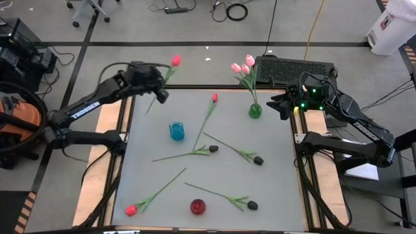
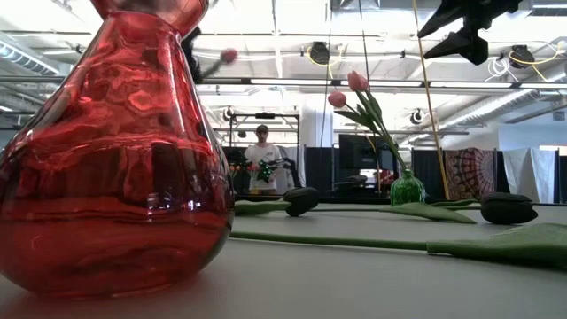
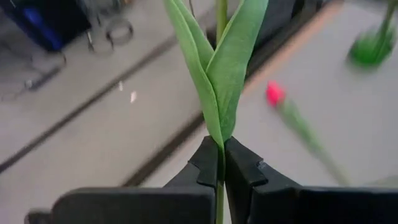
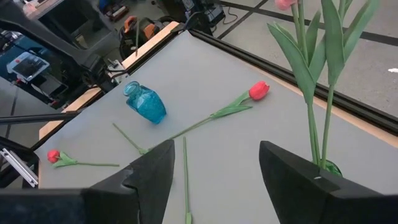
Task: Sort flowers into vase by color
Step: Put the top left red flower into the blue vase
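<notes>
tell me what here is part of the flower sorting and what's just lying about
Job: held red tulip in left gripper; pink tulips in green vase; blue vase; red vase; black tulips.
Lying about: keyboard, floor cables.

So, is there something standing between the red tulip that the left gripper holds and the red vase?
Partly. The left gripper holds a red tulip at the far left corner; the red vase stands at the near edge. The blue vase stands upright roughly between them, and tulips lie flat there. A carry above the blue vase looks clear.
</notes>
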### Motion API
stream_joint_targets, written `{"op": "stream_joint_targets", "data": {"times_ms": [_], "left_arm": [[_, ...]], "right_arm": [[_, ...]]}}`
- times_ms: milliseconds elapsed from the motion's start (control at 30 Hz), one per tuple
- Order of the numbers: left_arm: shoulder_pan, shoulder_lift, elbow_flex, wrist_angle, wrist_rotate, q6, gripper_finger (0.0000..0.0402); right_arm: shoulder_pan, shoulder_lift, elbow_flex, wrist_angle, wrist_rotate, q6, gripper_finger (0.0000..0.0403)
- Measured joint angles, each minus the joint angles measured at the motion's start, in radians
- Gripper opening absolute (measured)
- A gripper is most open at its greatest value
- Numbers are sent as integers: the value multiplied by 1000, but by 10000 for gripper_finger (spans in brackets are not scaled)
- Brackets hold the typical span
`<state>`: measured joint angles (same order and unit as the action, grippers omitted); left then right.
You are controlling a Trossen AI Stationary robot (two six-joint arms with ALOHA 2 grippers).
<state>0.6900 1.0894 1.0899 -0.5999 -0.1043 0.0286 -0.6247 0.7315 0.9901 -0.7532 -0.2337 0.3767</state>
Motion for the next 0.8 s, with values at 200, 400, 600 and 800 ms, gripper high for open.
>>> {"op": "stream_joint_targets", "data": {"times_ms": [200,400,600,800], "left_arm": [[-8,-111,8,124,7,-74,15],[-33,-195,8,199,65,-103,16],[-109,-232,8,247,81,-128,17],[-197,-237,8,250,41,-129,17]], "right_arm": [[0,0,0,0,0,-3,226],[0,8,0,0,3,-23,226],[0,40,0,0,3,-41,226],[0,71,0,0,2,-68,226]]}}
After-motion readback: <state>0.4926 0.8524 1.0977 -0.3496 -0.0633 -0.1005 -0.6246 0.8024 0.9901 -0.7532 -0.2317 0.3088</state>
